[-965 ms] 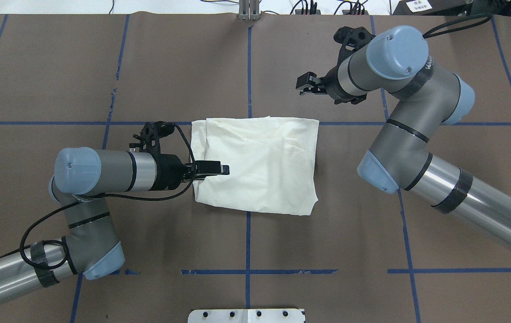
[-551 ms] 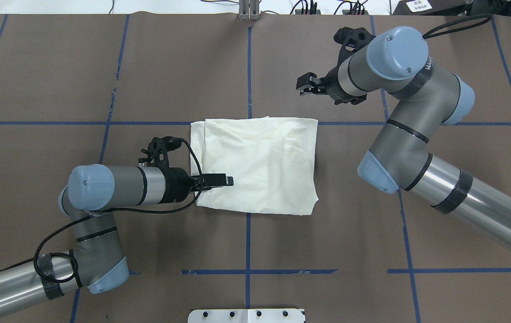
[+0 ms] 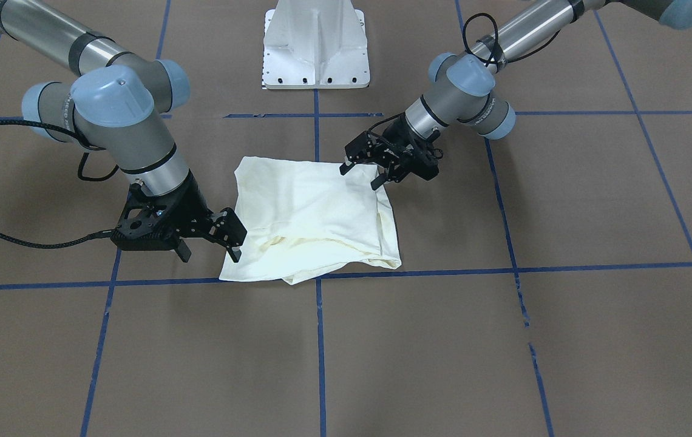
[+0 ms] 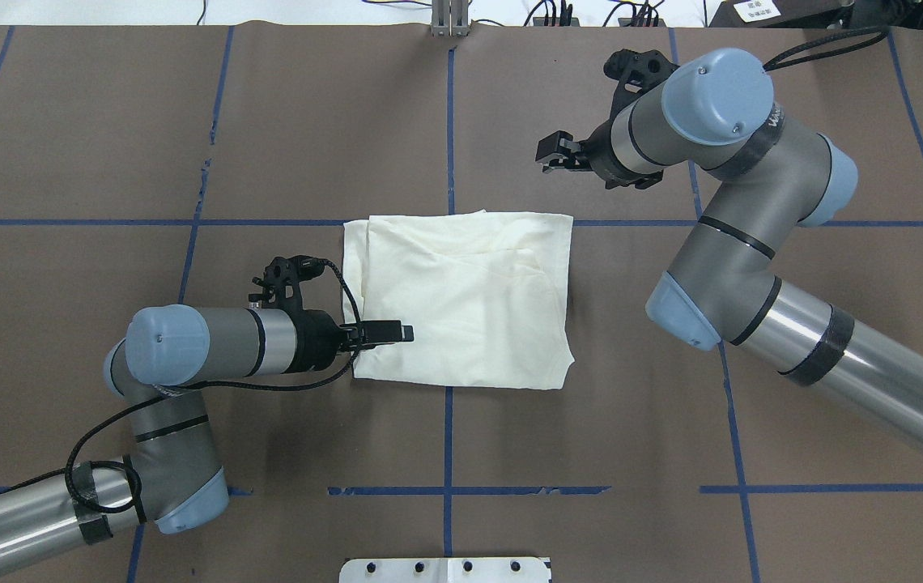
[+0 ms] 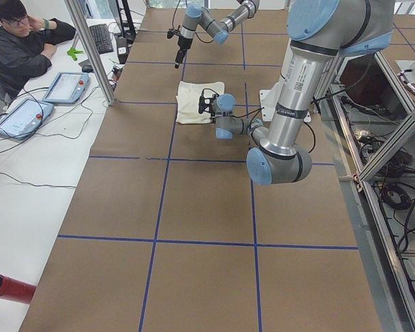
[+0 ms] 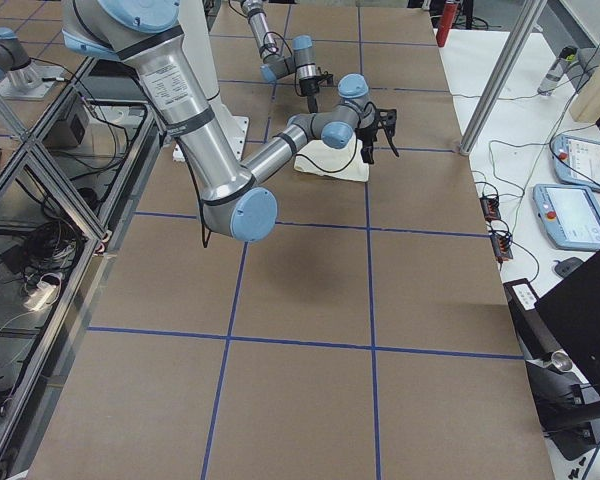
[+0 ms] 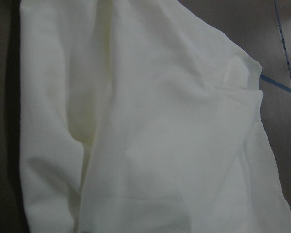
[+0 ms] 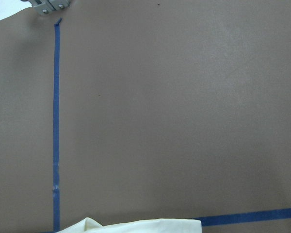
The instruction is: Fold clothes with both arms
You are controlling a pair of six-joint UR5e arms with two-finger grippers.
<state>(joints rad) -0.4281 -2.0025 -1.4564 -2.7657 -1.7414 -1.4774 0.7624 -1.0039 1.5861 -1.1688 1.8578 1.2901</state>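
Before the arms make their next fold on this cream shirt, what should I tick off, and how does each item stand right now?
1. Shirt lying flat on the table, plain side up: ok.
2. Left claw open, nothing in it: ok.
3. Left claw over the shirt's edge on its own side: ok.
4. Left claw touching the cloth: cannot tell.
5. Right claw open: ok.
6. Right claw placed on a grasp point: not ok. It hangs by the shirt's far corner and grips nothing.
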